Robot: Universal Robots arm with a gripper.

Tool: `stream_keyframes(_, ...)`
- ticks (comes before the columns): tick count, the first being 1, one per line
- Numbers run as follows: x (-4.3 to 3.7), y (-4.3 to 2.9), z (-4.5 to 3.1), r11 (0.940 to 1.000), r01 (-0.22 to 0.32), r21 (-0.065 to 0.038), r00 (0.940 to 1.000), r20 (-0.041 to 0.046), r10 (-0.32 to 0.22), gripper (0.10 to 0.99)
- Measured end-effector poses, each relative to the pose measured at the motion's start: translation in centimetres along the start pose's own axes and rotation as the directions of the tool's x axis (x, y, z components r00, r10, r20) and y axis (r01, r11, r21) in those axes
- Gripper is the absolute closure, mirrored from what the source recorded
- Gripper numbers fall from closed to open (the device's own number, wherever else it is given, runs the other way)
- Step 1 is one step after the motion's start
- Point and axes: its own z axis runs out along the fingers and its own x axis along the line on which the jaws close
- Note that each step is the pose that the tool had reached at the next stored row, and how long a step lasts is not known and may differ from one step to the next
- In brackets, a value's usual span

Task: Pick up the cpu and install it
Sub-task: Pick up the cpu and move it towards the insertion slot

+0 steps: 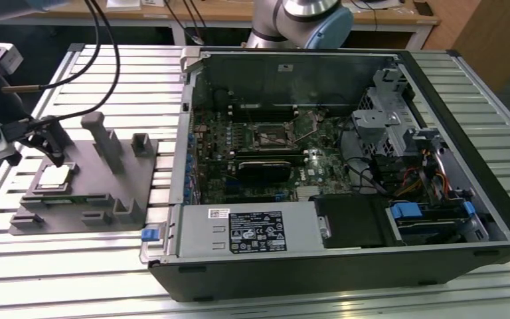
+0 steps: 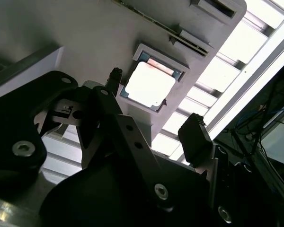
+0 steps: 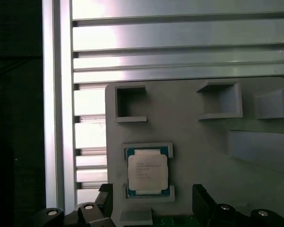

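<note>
The cpu (image 1: 54,175) is a small silvery-white square chip lying flat in a recess of the grey fixture (image 1: 95,196) at the exterior view's left. My gripper (image 1: 56,158) hangs just above it, open, with nothing held. In both wrist views the cpu (image 2: 149,84) (image 3: 147,171) lies in its framed pocket, beyond the gap between the two dark fingers (image 2: 196,137) (image 3: 202,195), apart from them. The dark square socket (image 1: 268,138) sits on the motherboard inside the open computer case (image 1: 467,153).
Upright grey posts (image 1: 104,139) of the fixture stand close beside the gripper. The case's grey power supply box (image 1: 246,229) with a white label lies along its front. The slatted metal table (image 1: 122,73) surrounds both. Cables (image 1: 104,60) hang from above at the exterior view's left.
</note>
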Motion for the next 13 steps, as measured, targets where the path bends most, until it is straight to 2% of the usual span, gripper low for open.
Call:
stream_keyframes(4,0.00,-0.03,0.49,1.0000,0.000,0.000,1.0000,0.0016,0.000,0.325)
stream_keyframes(13,-0.11,-0.05,1.02,1.0000,0.000,0.000,1.0000,0.0019,0.000,0.325)
